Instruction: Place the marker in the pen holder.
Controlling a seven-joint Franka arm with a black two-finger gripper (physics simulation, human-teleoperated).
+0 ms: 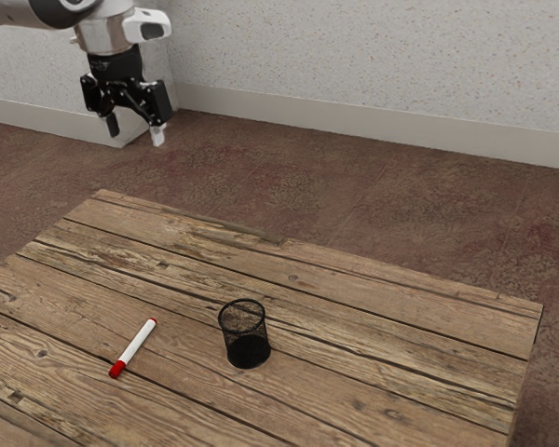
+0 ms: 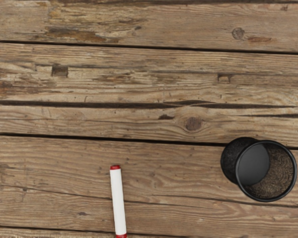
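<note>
Red-capped marker (image 1: 133, 348) and pen holder (image 1: 248, 350) sit well away from the far edge of the table (image 1: 401, 312); picking comes first, so the gripper (image 1: 135, 130), fingers apart (and empty), must descend over the marker.

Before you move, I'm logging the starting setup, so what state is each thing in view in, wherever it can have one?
Gripper: open, fingers apart, holding nothing, raised above the table.
Marker: lying on its side on the table, outside the pen holder, its red cap apparently on.
Pen holder: upright, mouth up, empty.
</note>
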